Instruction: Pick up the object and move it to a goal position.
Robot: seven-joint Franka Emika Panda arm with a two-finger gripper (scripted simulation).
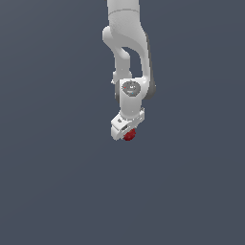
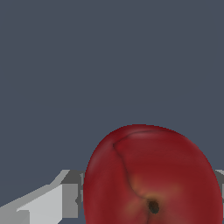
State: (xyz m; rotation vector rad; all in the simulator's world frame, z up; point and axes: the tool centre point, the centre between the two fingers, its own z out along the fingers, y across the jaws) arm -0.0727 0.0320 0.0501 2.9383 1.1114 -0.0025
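Observation:
The object (image 1: 129,135) is a small dark red roundish lump, much narrower than the white arm. In the exterior view it sits right under my white gripper (image 1: 128,134), between the fingers, near the middle of the picture. In the wrist view the object (image 2: 151,175) fills much of the picture, dark red with a crease and a dark pit. A grey finger (image 2: 48,203) shows beside it and touches its side. The gripper looks shut on the object. Whether the object rests on the ground or hangs above it cannot be told.
A plain dark grey-blue surface (image 1: 57,182) fills the whole scene. The white arm (image 1: 127,43) comes down from the top middle of the exterior view. No other object shows.

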